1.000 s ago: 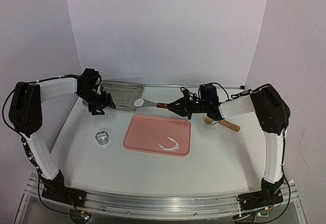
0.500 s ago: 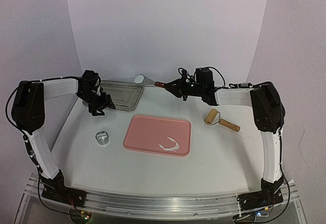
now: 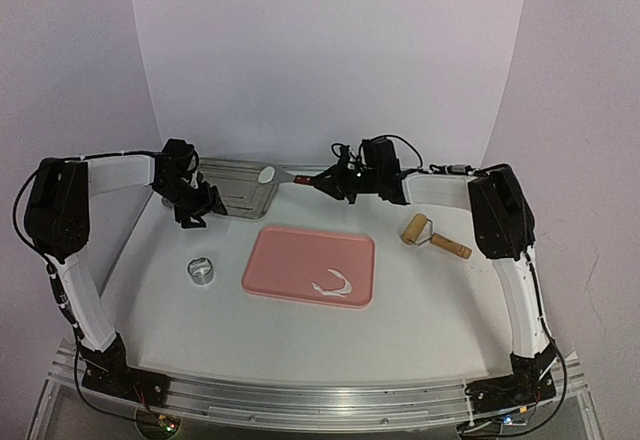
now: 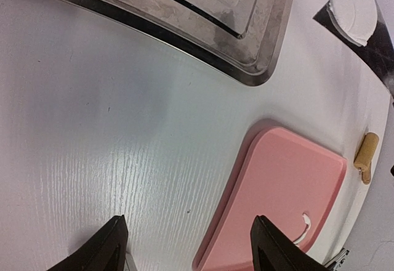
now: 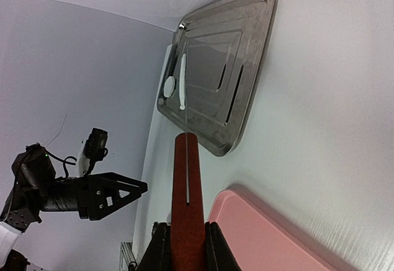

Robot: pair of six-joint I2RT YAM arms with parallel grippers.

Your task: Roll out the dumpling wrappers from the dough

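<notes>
White table (image 3: 420,290) before a lilac backdrop (image 3: 330,60). Right jaws pinch a red-handled spatula (image 3: 312,179) carrying a dumpling wrapper (image 3: 266,173) over the right rim of the steel tray (image 3: 235,195); left jaws, spread and empty, hover beside its left corner.

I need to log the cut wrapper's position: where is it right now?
In the top view, the dumpling wrapper lies on the blade of the spatula held by the right gripper, at the right edge of the metal tray, behind the pink board.

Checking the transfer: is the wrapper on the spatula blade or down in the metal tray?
On the blade. Left wrist view shows the wrapper lying flat on the spatula, just off the metal tray corner.
</notes>
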